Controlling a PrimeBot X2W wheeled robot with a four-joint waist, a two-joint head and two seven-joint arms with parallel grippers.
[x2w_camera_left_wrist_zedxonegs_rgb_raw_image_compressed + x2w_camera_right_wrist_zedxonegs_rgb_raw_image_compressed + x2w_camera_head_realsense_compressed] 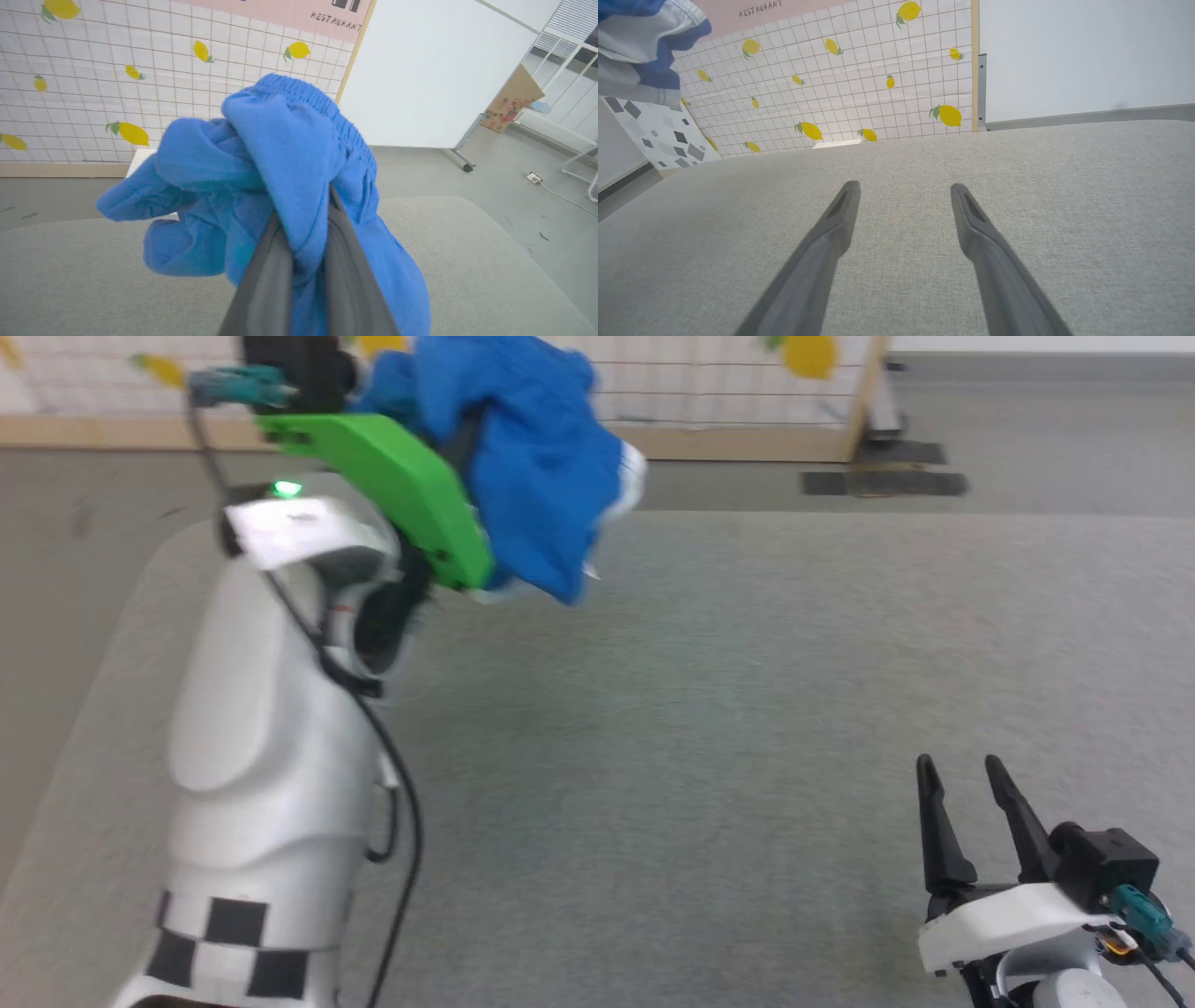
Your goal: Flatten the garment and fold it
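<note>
Grey surface (747, 709), L gripper (303, 210) pinching garment (280, 140) (bunched, above far edge), R gripper (958, 763) spread

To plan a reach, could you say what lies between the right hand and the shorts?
Bare grey surface separates right hand and shorts, per head view.

place: test studio | evidence: framed lemon-tile RESTAURANT backdrop (840, 93) | white partition (420, 84)
</note>
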